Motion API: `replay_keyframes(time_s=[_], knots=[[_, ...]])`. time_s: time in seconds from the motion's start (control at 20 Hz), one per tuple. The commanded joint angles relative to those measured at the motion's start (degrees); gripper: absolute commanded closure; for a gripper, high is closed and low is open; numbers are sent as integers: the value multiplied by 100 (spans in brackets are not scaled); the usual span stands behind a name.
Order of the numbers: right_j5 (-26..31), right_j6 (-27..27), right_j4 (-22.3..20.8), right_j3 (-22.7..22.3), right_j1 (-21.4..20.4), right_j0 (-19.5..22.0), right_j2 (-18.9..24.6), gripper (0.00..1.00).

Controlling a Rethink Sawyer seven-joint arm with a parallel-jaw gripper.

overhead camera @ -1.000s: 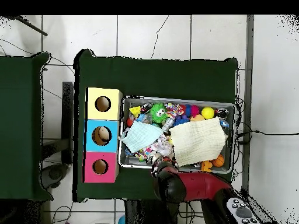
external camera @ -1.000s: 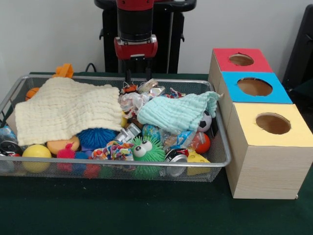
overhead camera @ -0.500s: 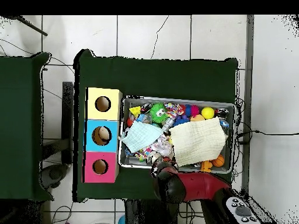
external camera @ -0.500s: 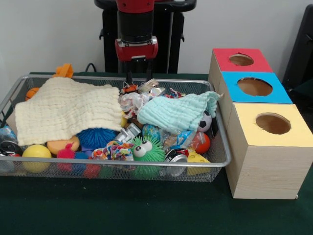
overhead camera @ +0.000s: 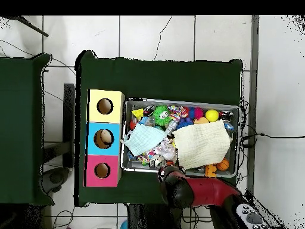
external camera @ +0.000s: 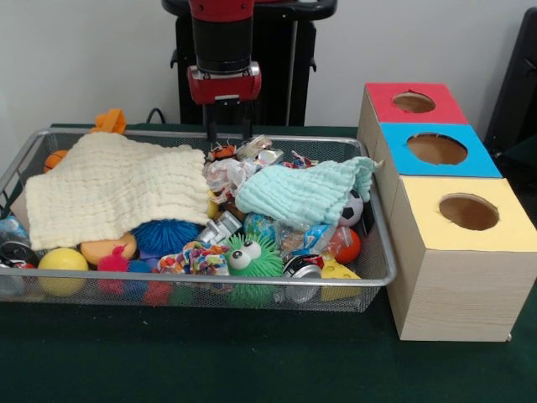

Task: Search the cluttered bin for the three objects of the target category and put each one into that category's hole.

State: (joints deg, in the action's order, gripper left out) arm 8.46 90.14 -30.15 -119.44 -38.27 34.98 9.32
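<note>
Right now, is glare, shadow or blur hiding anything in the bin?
Front view: even light, no strong glare; the cream cloth and mint cloth hide what lies beneath, not shadow; the end effector is sharp. Overhead view: the bin is small, its toys hard to tell apart; the end effector itself is hidden by the arm.

Cream waffle-weave cloth [external camera: 113, 188], mint cloth [external camera: 304, 192], green googly-eyed ball [external camera: 250, 260], red, blue, yellow box tops [external camera: 436, 151].
</note>
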Motion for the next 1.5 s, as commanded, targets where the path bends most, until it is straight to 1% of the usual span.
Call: replay_keyframes(time_s=[0.05, 0.4, 0.75, 1.25, 1.5], knots=[[-228, 364, -302, 224, 232, 125, 321, 0], [-418, 489, -398, 380, 414, -69, 89, 0], [-489, 570, -348, 440, 497, -167, -49, 0], [-499, 416, -442, 537, 610, -18, 2, 0], [-335, 310, -430, 479, 508, 106, 141, 0]])
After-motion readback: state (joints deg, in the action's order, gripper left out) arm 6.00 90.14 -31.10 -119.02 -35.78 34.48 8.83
